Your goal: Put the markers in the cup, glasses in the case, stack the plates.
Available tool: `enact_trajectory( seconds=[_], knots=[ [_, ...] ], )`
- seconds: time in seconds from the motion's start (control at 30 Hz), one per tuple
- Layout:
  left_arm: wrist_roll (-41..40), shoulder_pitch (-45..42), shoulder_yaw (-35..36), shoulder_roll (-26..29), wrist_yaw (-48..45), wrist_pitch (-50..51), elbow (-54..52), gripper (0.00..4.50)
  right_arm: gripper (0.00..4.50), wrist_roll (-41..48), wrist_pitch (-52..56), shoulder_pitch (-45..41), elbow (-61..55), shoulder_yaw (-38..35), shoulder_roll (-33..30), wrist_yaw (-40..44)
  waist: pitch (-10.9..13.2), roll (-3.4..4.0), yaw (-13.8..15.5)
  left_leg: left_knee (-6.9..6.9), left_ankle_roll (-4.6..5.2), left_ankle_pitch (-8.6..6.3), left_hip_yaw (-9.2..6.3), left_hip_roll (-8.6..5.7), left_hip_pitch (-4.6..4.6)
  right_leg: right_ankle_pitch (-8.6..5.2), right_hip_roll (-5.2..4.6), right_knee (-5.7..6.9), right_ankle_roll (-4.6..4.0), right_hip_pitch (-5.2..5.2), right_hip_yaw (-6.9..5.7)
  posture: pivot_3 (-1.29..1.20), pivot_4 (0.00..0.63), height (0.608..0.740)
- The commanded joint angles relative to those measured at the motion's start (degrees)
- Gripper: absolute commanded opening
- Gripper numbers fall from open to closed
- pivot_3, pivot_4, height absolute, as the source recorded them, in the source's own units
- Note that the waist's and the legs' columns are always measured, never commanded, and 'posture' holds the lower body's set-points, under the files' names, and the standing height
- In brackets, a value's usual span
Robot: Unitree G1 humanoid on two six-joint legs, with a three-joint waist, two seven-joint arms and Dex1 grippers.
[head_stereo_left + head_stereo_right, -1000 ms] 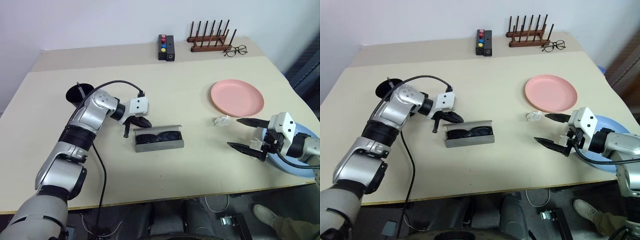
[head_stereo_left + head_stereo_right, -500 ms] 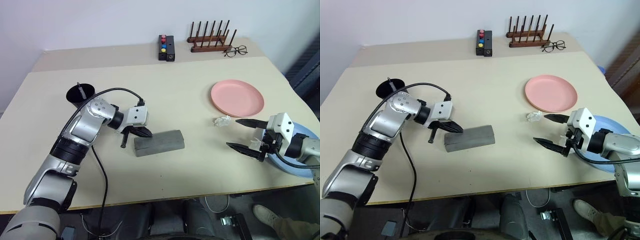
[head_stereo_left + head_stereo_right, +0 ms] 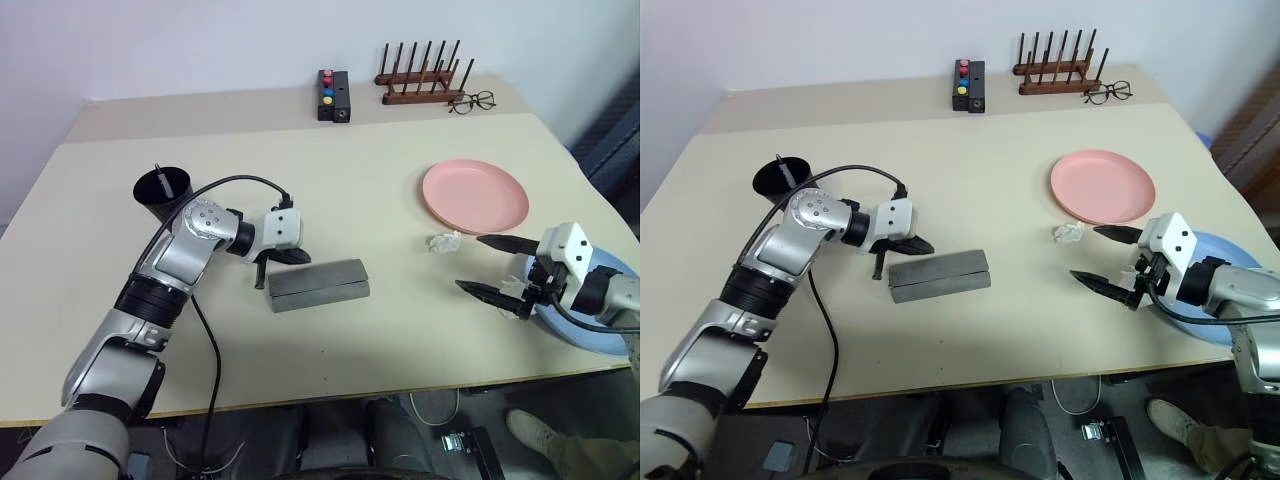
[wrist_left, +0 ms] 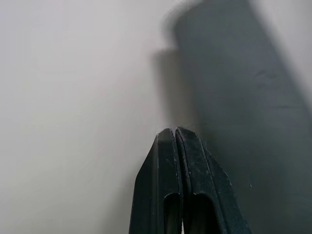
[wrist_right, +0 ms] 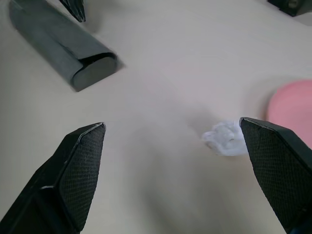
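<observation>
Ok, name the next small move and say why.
Probably move the open right hand to the blue plate beneath it, to lift it toward the pink plate. The case lies shut and the cup holds a marker; the plates lie apart.

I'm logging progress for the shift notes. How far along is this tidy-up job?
Looks partly done: the grey case is shut, and a marker stands in the black cup. In hand: nothing; the left end effector sits shut beside the case, the right end effector open. Left: stacking the pink plate and blue plate.
</observation>
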Motion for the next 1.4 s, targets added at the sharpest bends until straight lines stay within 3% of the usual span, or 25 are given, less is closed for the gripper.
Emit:
enact_trajectory(
  seconds=[0.03, 0.23, 0.47, 0.9, 1.4],
  knots=[
    [-6.27, -2.83, 5.84, -0.63, 0.37, 0.87, -3.00, 1.31, 4.50, 2.13, 2.99, -0.83, -3.46, -4.47, -0.77, -3.49, 0.00, 0.00, -0.18, 0.00, 0.00, 0.00, 0.00, 0.00, 0.00, 0.00, 0.00, 0.00, 0.00, -0.01, 0.00, 0.00, 0.150, 0.740],
    [-11.66, -3.03, 7.74, -3.21, 1.93, 8.27, -8.40, 4.44, 4.50, 1.11, 7.42, -0.93, -3.58, -8.34, -3.17, -7.50, -0.01, 0.01, -0.21, -0.02, 0.00, 0.00, 0.01, 0.01, 0.00, 0.00, 0.00, 0.00, 0.00, -0.02, 0.00, 0.00, 0.150, 0.740],
    [-13.56, -2.90, 5.91, -6.05, 3.47, 11.49, -13.03, 4.44, 4.50, -4.27, 14.56, -0.96, -0.12, -10.21, -6.76, -15.78, -0.01, 0.02, -0.18, -0.02, 0.00, 0.00, 0.02, 0.01, 0.00, 0.00, 0.00, 0.00, 0.00, -0.03, 0.01, 0.00, 0.150, 0.740],
    [-12.78, 0.89, 1.41, -15.52, 11.83, 13.35, -16.90, 4.44, 4.50, -3.25, 26.56, 2.26, 3.88, -15.31, -10.28, -14.24, -0.02, 0.04, -0.19, -0.03, 0.00, 0.00, 0.06, 0.01, 0.00, 0.00, 0.00, -0.01, 0.00, -0.02, 0.04, 0.00, 0.150, 0.740],
    [-12.03, 0.19, -0.60, -17.48, 15.37, 13.32, -16.56, 4.44, 4.50, -0.44, 40.48, -9.94, 5.62, -4.54, -7.01, -18.62, -0.03, 0.05, -0.13, -0.02, 0.00, 0.00, 0.09, 0.00, 0.01, 0.00, -0.03, -0.02, 0.00, -0.02, 0.05, 0.00, 0.150, 0.740]
  ],
)
